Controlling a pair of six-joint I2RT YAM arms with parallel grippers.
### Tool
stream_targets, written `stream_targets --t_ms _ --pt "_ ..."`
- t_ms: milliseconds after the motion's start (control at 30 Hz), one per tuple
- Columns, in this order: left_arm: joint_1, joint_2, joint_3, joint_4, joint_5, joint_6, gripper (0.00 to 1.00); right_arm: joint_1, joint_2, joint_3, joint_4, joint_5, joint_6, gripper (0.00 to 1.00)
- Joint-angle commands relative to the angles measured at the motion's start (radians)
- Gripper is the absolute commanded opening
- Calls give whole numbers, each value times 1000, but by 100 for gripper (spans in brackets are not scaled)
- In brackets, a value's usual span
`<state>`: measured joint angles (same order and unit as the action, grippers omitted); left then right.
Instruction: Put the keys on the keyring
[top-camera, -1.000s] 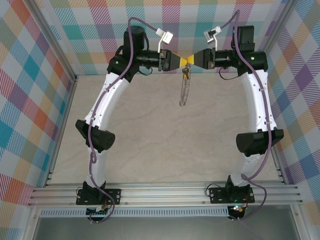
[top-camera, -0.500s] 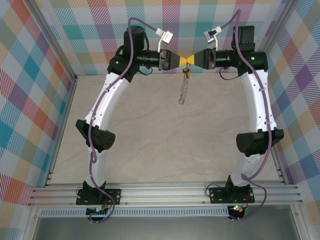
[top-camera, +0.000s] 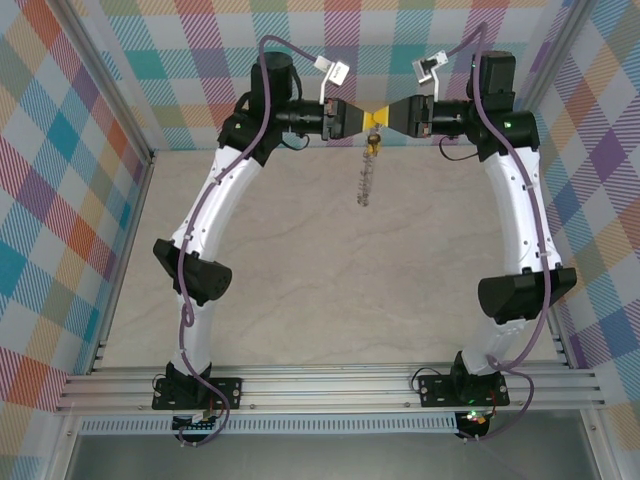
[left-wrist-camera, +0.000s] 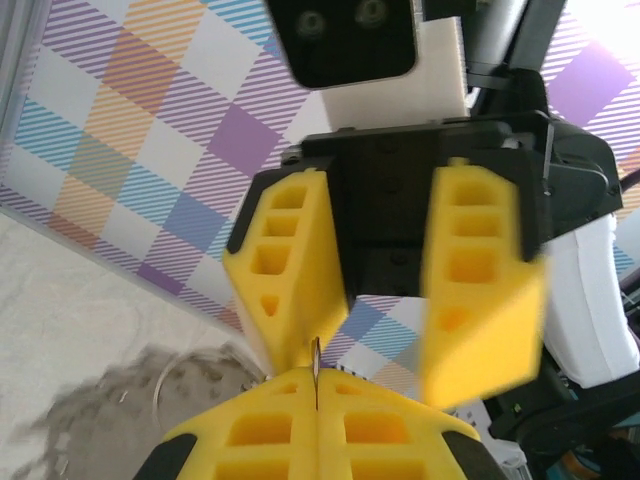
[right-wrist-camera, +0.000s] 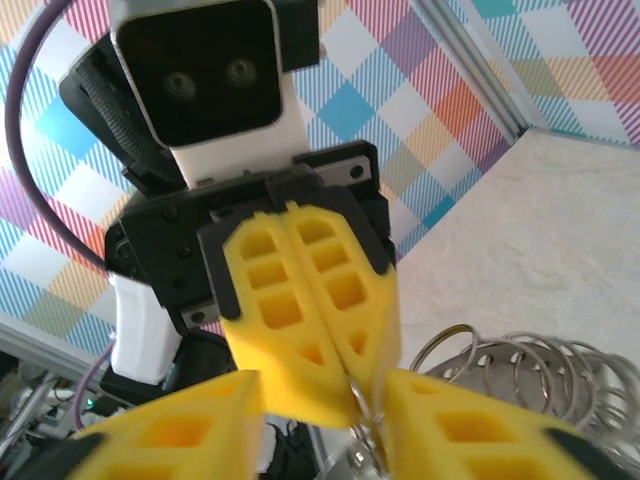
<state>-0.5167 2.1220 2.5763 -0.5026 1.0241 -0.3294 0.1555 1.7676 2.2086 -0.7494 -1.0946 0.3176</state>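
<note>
The pale surface (top-camera: 300, 260) lies under me, with checked walls (top-camera: 60, 150) around it. From above, my left arm (top-camera: 215, 210) and right arm (top-camera: 520, 200) rise and bend inward at the far end, so my left jaws and right jaws meet tip to tip high over the surface. That view is too small to say how either pair stands; my wrist views settle it.

From my left wrist, my own yellow fingers (left-wrist-camera: 250, 435) are pressed flat together at the bottom edge. A thin metal sliver (left-wrist-camera: 315, 370) stands up out of the seam between them. Facing them, the right jaws stand apart, one finger sharp and the other blurred, with a clear gap between. From my right wrist it is the reverse. My own fingers are spread to either side, and the left jaws opposite are closed to a wedge, nipping a wire loop of the keyring (right-wrist-camera: 520, 370) at their tips.

There the keyring's coils fan out to the right, just beside one of my right fingers; whether it touches them I cannot tell. In the left wrist view the keyring is a grey blur low on the left. From above it hangs straight down from the meeting point, off the surface. The key (top-camera: 373, 146), a small gold speck, sits at its top just under the jaws.
</note>
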Motion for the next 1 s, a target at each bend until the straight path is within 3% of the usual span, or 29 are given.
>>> stream_targets --t_ms 0,133,367,467,967 --pt "-20 -8 9 89 -30 -31 0 -29 -80 -73 185 10 108 49" --pt "-20 -10 9 129 -51 -70 0 -83 -163 -200 331 44 213 53" --pt "-19 -19 7 205 -58 -129 0 -113 -360 -516 506 287 279 56" --pt "-20 -19 7 254 -58 -152 0 -110 -383 -583 526 325 296 57" --pt "-19 15 6 535 9 -357 0 37 -360 -544 476 359 168 58"
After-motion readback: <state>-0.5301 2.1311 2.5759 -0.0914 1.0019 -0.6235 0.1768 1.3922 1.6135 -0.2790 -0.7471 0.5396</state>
